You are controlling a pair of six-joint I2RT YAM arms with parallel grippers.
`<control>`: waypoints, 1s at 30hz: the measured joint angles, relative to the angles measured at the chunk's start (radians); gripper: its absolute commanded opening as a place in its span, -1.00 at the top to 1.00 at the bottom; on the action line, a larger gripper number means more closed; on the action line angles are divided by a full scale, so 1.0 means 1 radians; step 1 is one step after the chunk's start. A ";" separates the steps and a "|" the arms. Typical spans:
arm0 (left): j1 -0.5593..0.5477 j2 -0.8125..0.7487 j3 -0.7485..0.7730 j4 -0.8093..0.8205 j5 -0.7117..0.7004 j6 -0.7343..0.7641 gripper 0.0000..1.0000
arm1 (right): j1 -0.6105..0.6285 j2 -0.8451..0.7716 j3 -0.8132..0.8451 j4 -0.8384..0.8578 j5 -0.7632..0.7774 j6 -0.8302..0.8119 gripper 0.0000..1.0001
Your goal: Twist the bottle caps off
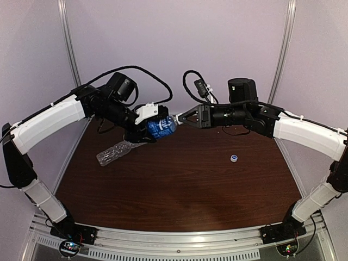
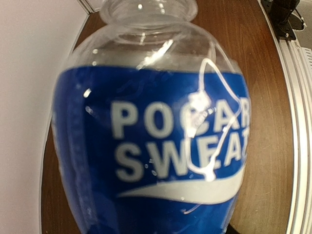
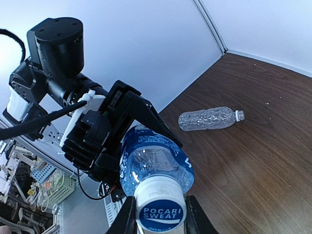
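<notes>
1. Cap (image 3: 161, 205) of the labelled bottle (image 1: 162, 126): white, with blue "POCARI SWEAT" print on top. It sits on the bottle's neck, with a dark finger (image 3: 127, 217) of the right tool (image 1: 179, 120) pressed against each side.
2. Right tool: closed on that cap, reaching in from the right, level with the bottle.
3. Left tool (image 1: 154, 130): clamped around the blue-labelled body, holding the bottle in the air above the far-left part of the surface (image 1: 179, 190). The cap end points right, toward the other arm. In the left wrist view the label fills the middle and lower part of the frame.
4. Unlabelled bottle (image 1: 115, 153): clear and crinkled, lying on its side on the surface, below and left of the held bottle and apart from both tools. Its end shows white in the right wrist view; I cannot tell whether that is a cap or a neck ring.
5. Loose cap (image 1: 234, 158): small and bluish-white, resting alone on the right half of the surface, well apart from both bottles.
</notes>
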 measured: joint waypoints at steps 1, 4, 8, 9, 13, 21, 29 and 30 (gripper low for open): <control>0.000 -0.002 0.000 0.000 0.001 0.002 0.00 | -0.001 0.000 0.000 0.002 -0.006 0.005 0.78; 0.000 -0.007 -0.002 -0.003 0.004 0.005 0.00 | -0.001 0.001 0.000 0.006 -0.018 -0.008 0.97; 0.005 -0.013 -0.002 -0.023 0.037 0.023 0.01 | 0.000 -0.002 0.000 -0.002 -0.055 -0.101 1.00; 0.006 -0.014 -0.002 -0.032 0.055 0.035 0.01 | 0.002 -0.006 0.000 -0.010 -0.063 -0.148 1.00; 0.007 -0.014 -0.002 -0.087 0.158 0.076 0.03 | 0.035 -0.046 -0.003 -0.087 -0.071 -0.431 1.00; 0.002 -0.011 -0.002 -0.205 0.296 0.145 0.04 | 0.145 -0.086 0.048 -0.282 0.036 -0.961 1.00; 0.003 0.008 -0.002 -0.241 0.317 0.176 0.05 | 0.217 -0.093 0.059 -0.352 0.215 -1.204 -0.99; 0.004 0.008 -0.002 -0.238 0.322 0.176 0.05 | 0.221 -0.099 0.045 -0.349 0.232 -1.203 -0.99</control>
